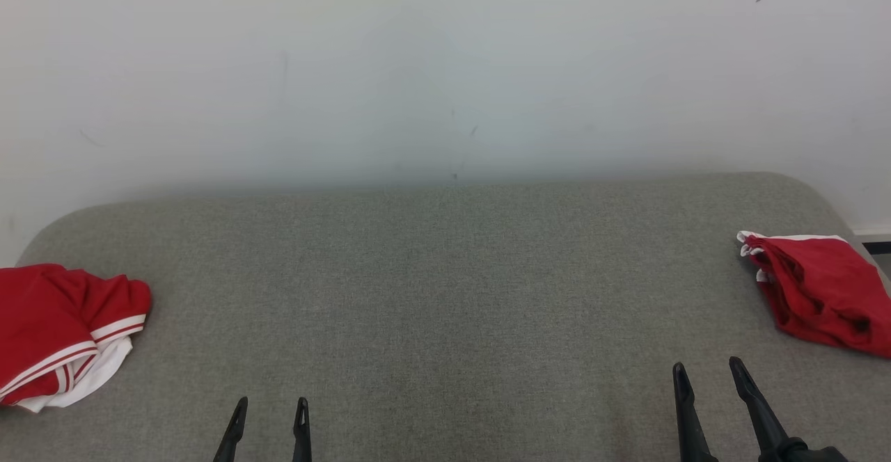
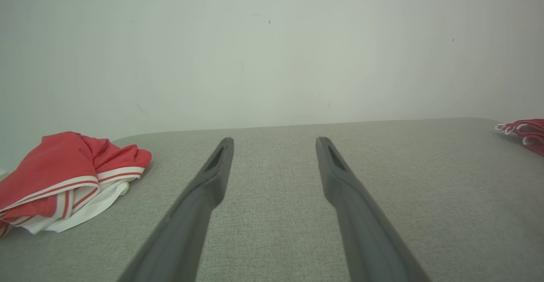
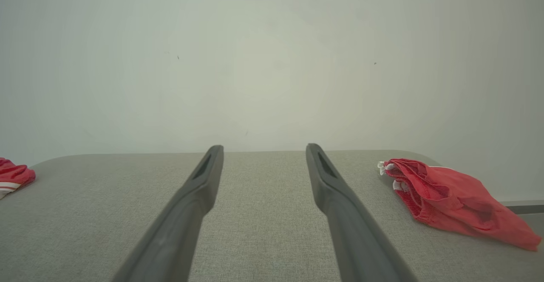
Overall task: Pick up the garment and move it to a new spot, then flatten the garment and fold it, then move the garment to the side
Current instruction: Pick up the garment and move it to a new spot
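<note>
A worktop (image 1: 445,295) covered in grey woven fabric, with rounded far corners, stretches across the head view and ends at a plain pale wall (image 1: 445,65).

Nearest, at the lower left, the left hand (image 1: 272,402) hangs well above the cloth with its two dark fingers pointing toward the wall. They stand wide apart with nothing between them. At the lower right the right hand (image 1: 707,364) reaches a little farther up the picture, its fingers likewise spread wide and holding nothing. In each wrist view the hand's own fingers run out over bare grey fabric, touching neither garment.

A little farther out, at the left edge of the worktop, lies a striped garment (image 1: 62,323). It is red with white bands and a white underlayer, rumpled into a loose heap and partly cut off by the frame. It sits well to the left of the left hand.

Farther still, near the far right corner, lies a plain red garment (image 1: 821,295) with white trim at its upper left end. It is bunched and flat, beyond the right hand and to its right, and apart from it.

The middle of the worktop lies between the two garments, and small dark specks mark the wall behind.
</note>
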Robot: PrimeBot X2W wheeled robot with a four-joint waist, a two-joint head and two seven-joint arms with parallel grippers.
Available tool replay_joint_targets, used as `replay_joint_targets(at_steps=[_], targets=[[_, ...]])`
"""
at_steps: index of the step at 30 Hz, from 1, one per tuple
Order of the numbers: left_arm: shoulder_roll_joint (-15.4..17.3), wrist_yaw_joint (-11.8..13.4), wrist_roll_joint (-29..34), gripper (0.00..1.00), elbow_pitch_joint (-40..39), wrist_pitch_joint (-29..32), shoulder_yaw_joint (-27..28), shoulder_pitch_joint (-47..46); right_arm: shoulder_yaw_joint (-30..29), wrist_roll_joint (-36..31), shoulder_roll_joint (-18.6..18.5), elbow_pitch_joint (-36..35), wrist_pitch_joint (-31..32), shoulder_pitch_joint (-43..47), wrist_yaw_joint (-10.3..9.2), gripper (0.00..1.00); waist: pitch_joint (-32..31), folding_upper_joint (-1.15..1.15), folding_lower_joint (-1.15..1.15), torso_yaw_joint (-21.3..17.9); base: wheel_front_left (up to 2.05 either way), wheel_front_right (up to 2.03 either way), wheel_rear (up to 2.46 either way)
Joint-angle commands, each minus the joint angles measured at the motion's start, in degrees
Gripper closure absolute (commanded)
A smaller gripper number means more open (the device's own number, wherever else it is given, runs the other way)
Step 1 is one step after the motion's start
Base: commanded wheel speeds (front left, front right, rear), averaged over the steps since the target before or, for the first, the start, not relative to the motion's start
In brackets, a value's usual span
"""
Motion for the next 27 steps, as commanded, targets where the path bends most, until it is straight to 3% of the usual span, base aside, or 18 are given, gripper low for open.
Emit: replay_joint_targets(at_steps=[1,15,27], targets=[[-0.10,0.02,-0.05,0.00,0.03,-0.17,0.08,-0.03,0.02,-0.03,-0.08,0.01,-0.03,-0.08,-0.14,0.00,0.04,0.00,0.00,0.06,0.00,0.00,0.00],[-0.10,0.39,0.34,0.00,-0.10,-0.17,0.04,-0.56,1.19,0.50,-0.28,0.28,-0.03,-0.27,-0.14,0.00,0.87,0.00,0.00,1.06,0.00,0.00,0.00],[-0.10,0.71,0.35,0.00,-0.30,-0.17,-0.25,-0.95,2.45,0.80,-1.13,0.80,-0.03,-1.13,-0.14,0.00,1.24,0.00,0.00,5.29,0.00,0.00,0.00]])
